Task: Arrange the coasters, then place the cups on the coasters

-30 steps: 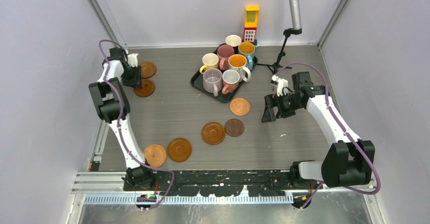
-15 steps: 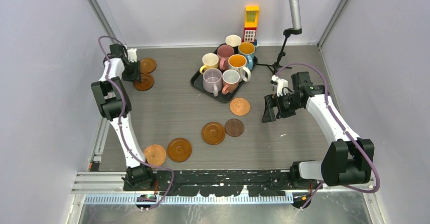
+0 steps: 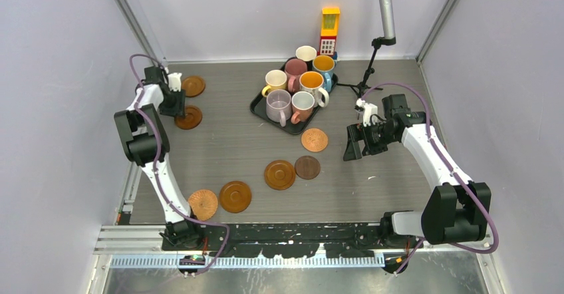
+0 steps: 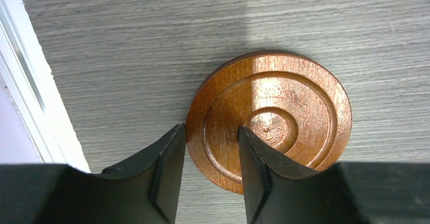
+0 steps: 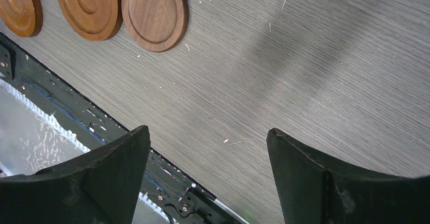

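Far left on the surface [image 4: 127, 41], the left tool [image 4: 210, 133] pinched the rim of a ringed coaster [image 4: 284, 107], jaws narrow, likely to slide it into place; the right tool [image 5: 208, 133] hung wide open, empty.

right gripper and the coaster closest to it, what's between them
Nothing but bare table. The top view shows an empty stretch between the open right gripper and the light orange coaster.
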`<state>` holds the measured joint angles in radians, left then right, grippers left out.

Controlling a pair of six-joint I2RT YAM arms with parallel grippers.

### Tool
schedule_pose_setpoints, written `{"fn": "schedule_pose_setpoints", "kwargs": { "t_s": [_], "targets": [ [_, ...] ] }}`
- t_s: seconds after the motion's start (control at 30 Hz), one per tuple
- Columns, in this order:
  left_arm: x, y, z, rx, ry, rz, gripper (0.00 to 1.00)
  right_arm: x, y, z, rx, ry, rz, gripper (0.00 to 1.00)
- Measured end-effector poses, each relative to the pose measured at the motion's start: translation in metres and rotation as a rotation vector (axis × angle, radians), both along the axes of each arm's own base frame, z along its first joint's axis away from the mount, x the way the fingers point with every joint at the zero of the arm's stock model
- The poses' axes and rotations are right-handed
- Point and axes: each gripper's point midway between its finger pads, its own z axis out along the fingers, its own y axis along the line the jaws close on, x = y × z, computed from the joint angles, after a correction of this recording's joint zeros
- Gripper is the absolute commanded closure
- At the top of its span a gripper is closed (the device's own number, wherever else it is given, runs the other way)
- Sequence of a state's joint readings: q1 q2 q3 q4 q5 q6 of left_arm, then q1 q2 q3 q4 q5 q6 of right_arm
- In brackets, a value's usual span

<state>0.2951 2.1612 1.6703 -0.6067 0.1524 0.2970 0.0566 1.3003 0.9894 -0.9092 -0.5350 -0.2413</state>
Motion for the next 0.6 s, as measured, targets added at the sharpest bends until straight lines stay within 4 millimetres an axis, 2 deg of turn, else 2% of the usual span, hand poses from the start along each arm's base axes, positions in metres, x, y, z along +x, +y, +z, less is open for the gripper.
{"fn": "schedule_pose_setpoints", "kwargs": {
  "t_s": [0.2, 0.33, 0.47, 0.57, 0.6],
  "targets": [
    [-0.007, 0.002, 0.003, 0.0, 0.031, 0.008, 0.43, 0.0, 0.0, 0.0, 0.001, 0.0, 0.0, 0.11],
    [-0.008, 0.008, 0.016, -0.001, 0.039, 0.022, 0.38, 0.0, 0.0, 0.001, 0.001, -0.003, 0.0, 0.11],
    [-0.012, -0.001, 0.043, -0.039, 0.006, -0.001, 0.3, 0.0, 0.0, 0.005, 0.003, -0.021, 0.001, 0.11],
    [-0.029, -0.02, 0.074, -0.075, -0.033, -0.072, 0.25, -0.001, 0.0, 0.007, 0.004, -0.032, 0.001, 0.11],
    [-0.041, -0.033, 0.086, -0.089, -0.047, -0.12, 0.24, 0.0, 0.0, 0.008, 0.004, -0.035, 0.001, 0.11]
  ]
}}
